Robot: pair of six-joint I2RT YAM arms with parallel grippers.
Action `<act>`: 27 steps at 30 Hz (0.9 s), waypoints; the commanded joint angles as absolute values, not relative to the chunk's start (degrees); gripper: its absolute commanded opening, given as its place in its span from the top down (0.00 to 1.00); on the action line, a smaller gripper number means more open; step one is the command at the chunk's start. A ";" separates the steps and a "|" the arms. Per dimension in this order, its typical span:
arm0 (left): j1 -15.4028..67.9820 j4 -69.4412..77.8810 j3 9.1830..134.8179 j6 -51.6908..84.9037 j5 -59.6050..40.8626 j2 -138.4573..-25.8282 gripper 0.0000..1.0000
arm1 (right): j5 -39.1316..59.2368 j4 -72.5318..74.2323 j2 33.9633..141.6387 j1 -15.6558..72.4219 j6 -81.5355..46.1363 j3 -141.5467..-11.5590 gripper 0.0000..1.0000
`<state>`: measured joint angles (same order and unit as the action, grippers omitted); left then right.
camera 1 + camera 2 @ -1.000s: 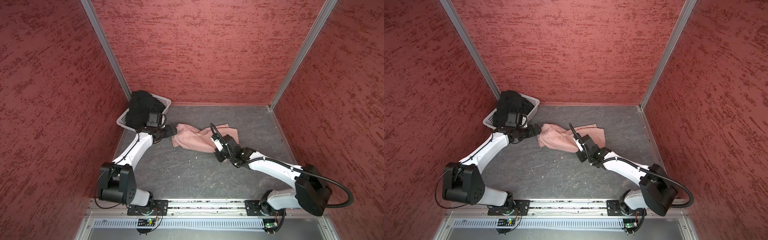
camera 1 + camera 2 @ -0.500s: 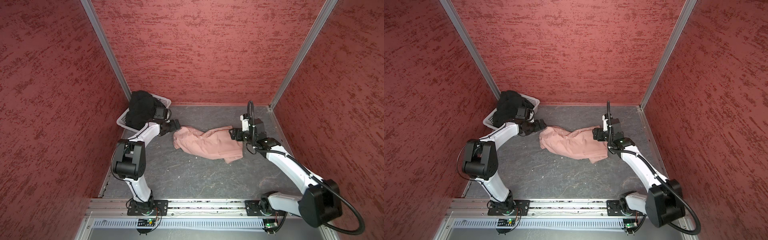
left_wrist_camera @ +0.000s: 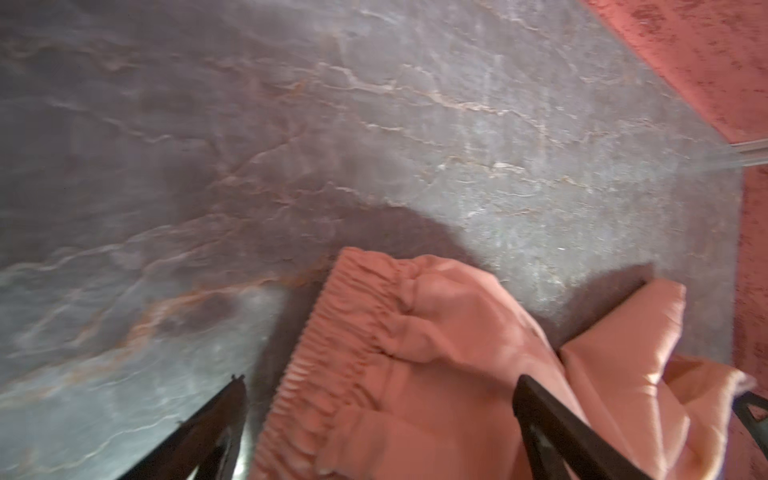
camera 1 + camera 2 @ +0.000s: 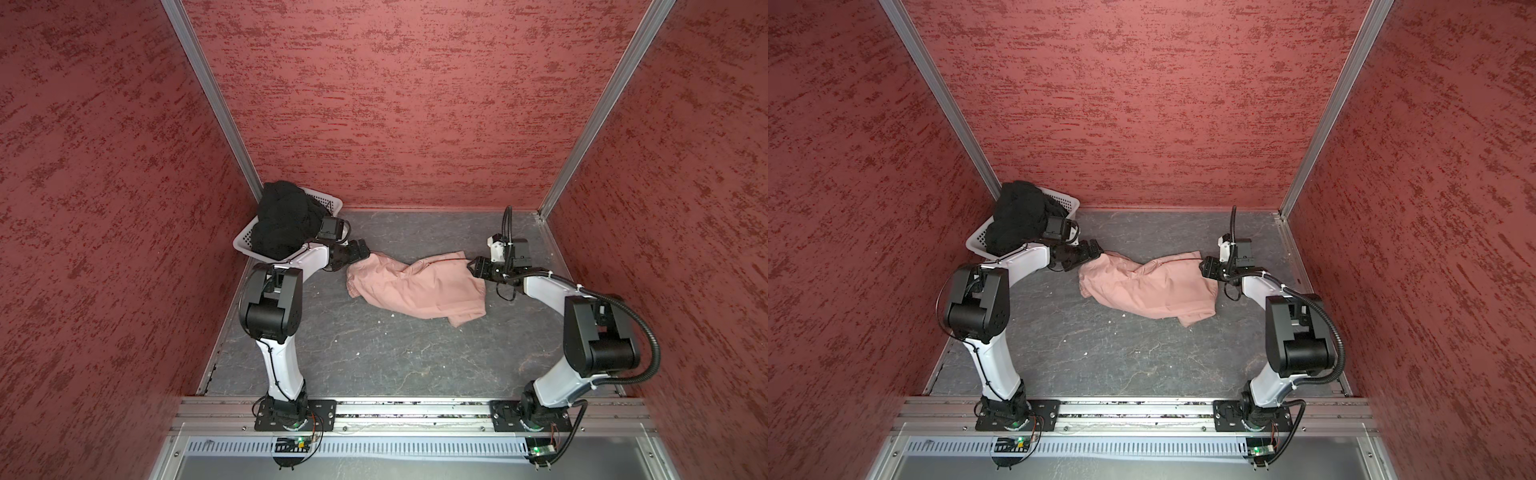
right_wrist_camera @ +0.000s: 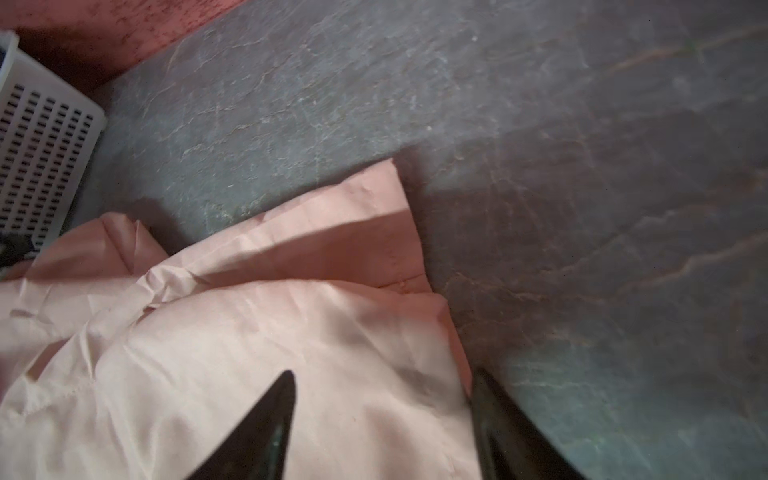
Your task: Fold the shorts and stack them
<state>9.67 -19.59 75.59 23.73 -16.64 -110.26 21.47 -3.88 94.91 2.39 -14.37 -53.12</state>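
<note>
My left gripper (image 3: 378, 380) is spread wide, its fingers straddling the gathered waistband end of the pink shorts (image 4: 415, 286) without clamping it. My right gripper (image 5: 382, 374) is also apart at the opposite end, with one finger over the cloth and the other at its edge. The pink shorts lie crumpled on the table (image 4: 374, 353) between the two. The black shorts (image 4: 282, 220) sit heaped in the basket (image 4: 243, 245) in the far left corner.
</note>
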 commanded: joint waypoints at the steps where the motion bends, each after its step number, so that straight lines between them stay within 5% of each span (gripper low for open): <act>1: 9.93 -16.95 76.23 23.99 -20.11 -112.21 0.14 | 25.36 0.68 96.40 2.46 -13.37 -55.75 0.57; 5: 9.89 -17.03 77.70 22.78 -21.38 -112.90 0.75 | 24.33 -0.35 96.88 2.46 -12.55 -57.61 0.91; 6: 9.88 -17.09 78.06 22.17 -21.80 -112.78 0.82 | 24.33 -0.83 96.79 2.45 -12.28 -57.96 0.99; 8: 9.80 -18.91 79.66 21.00 -21.73 -112.02 1.00 | 24.03 -2.10 96.13 2.44 -11.72 -58.85 1.00; 21: 9.14 -27.62 80.74 14.21 -14.92 -98.97 1.00 | 23.19 -7.81 83.61 0.91 -13.60 -55.45 1.00; 22: 9.05 -28.26 80.00 14.53 -14.42 -99.13 0.83 | 23.54 -8.05 82.30 0.92 -14.14 -54.42 1.00; 24: 9.05 -27.48 77.78 15.77 -14.02 -99.85 0.23 | 22.66 -8.81 79.55 0.94 -14.89 -52.21 1.00; 27: 8.74 -25.10 76.06 17.36 -15.98 -102.74 0.03 | 21.63 -10.18 75.05 -0.19 -15.91 -49.67 1.00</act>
